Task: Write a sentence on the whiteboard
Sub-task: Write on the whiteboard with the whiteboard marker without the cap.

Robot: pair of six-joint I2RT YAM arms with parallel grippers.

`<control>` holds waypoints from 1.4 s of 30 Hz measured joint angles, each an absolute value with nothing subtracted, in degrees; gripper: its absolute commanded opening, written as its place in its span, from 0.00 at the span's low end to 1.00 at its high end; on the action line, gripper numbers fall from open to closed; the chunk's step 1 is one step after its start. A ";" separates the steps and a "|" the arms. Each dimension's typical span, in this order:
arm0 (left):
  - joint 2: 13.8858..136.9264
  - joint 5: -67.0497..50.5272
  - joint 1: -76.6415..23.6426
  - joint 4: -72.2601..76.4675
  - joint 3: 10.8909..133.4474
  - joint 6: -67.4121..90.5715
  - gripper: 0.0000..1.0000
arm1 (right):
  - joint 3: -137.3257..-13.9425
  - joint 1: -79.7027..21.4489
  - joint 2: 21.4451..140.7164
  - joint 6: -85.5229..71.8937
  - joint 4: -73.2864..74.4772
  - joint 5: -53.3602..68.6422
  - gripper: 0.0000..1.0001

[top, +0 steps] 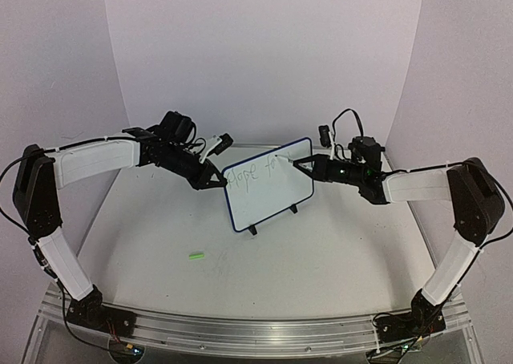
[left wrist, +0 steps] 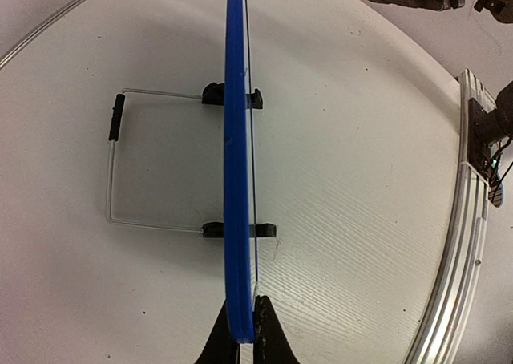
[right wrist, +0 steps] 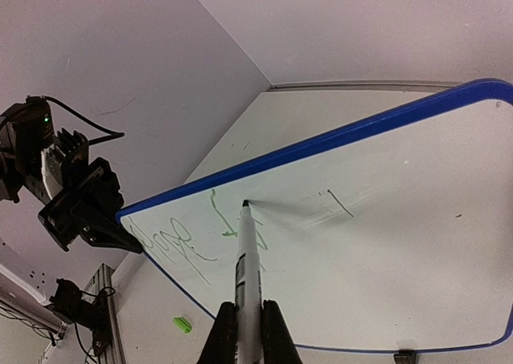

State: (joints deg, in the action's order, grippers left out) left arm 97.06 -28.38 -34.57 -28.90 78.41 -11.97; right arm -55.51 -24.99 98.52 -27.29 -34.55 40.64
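- Table (top: 321, 252): white work surface. An aluminium rail (top: 240, 328) runs along its near edge.
- Whiteboard (top: 268, 184): stands at the middle of the table, between the two grippers. It is a white panel with a dark blue rim and rounded corners. In the top external view the panel leans back slightly, with its right end raised toward the far side.
- Handwriting (right wrist: 188, 248): thin green strokes run across the upper half of the panel. The first word reads approximately as "Hope". The rest is not legible.
- Left gripper (left wrist: 244, 340): the jaws are closed onto the left short edge of the whiteboard. One finger lies on each face, and the blue rim is pinched between them.
- Right gripper (right wrist: 247, 328): the jaws are closed around the barrel of a marker (right wrist: 247, 260). The gripper is positioned in front of the upper right part of the panel.
- Wire stand (left wrist: 112, 171): a thin wire loop lies on the table behind the panel. Two black feet (left wrist: 264, 230) project from under the lower edge at the front.
- Marker tip: in contact with the writing face, at the end of the green strokes.
- Cap (top: 196, 256): a small green item lying on the table. It is near the left front, well apart from the board.
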 measured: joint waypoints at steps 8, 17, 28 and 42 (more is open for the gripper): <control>97.06 -28.40 -34.57 -28.86 78.41 -11.97 0.00 | -55.51 -24.99 98.52 -27.29 -34.53 39.65 0.00; 97.06 -28.40 -34.57 -28.88 78.43 -11.97 0.00 | -54.25 -24.99 98.52 -27.27 -34.26 39.46 0.00; 97.06 -28.40 -34.57 -28.88 78.43 -11.99 0.00 | -51.79 -24.99 98.52 -27.27 -32.95 39.13 0.00; 97.06 -28.40 -34.57 -28.88 78.43 -11.97 0.00 | -52.93 -24.99 98.45 -27.29 -32.90 39.06 0.00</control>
